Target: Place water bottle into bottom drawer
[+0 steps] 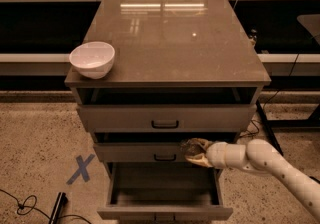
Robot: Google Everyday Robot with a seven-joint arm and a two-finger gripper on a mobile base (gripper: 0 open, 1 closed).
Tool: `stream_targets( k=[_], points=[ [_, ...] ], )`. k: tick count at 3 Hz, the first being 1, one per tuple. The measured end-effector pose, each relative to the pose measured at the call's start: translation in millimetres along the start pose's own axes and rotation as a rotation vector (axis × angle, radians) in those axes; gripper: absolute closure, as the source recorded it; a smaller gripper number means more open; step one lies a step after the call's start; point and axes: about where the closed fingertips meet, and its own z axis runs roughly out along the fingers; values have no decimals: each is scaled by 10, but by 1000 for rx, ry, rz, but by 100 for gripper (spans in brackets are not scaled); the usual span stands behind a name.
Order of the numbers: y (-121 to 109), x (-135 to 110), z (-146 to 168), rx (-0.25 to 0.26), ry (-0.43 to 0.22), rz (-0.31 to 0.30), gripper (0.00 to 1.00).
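The water bottle [187, 146] shows as a small clear crinkled shape between my gripper's fingers. My gripper [195, 153] reaches in from the right on a white arm and is shut on the bottle. It hangs in front of the middle drawer's right side, just above the back of the bottom drawer. The bottom drawer [165, 212] is pulled out wide and its inside looks bare. The bottle's cap and label are hidden.
A white bowl [92, 59] stands on the left front corner of the cabinet top [170, 33]. The top and middle drawers are slightly ajar. A blue X [80, 169] marks the floor at the left, with cables [25, 204] and a dark object [57, 207] nearby.
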Motion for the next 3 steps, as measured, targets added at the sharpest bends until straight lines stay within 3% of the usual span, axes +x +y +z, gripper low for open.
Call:
stream_targets(
  k=[1,2,3],
  points=[
    [262,-281,-425,3,-205,-45,99],
    [485,-391,-681,-38,-296,-64,100],
    [683,-284,-684,-128,-274,-9,100]
  ],
)
